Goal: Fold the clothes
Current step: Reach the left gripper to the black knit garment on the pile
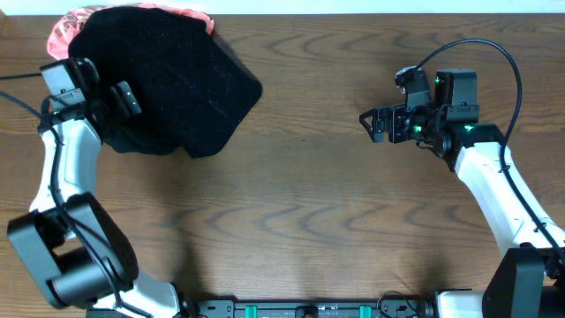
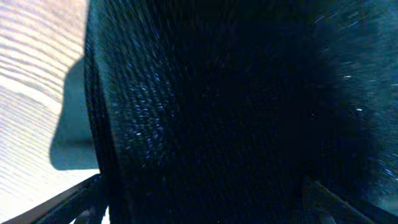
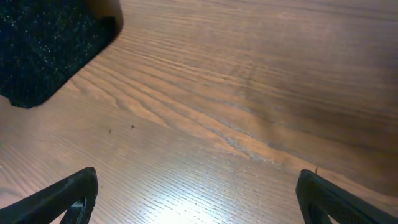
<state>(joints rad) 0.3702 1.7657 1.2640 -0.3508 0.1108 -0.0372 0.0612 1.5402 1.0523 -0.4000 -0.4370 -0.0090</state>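
Right tool (image 1: 376, 124) stands fully open and empty above the bare counter (image 1: 300, 221), well to the right of the black speckled garment (image 1: 181, 84). Left tool (image 1: 113, 102), jaws likewise wide apart and gripping nothing, sits over that garment's left edge. Coral-pink shirt (image 1: 64, 28) protrudes from beneath the garment's far side.

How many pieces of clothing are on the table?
2: a large black speckled garment at the far left, and a coral-pink printed shirt peeking out beneath it. More may hide underneath.
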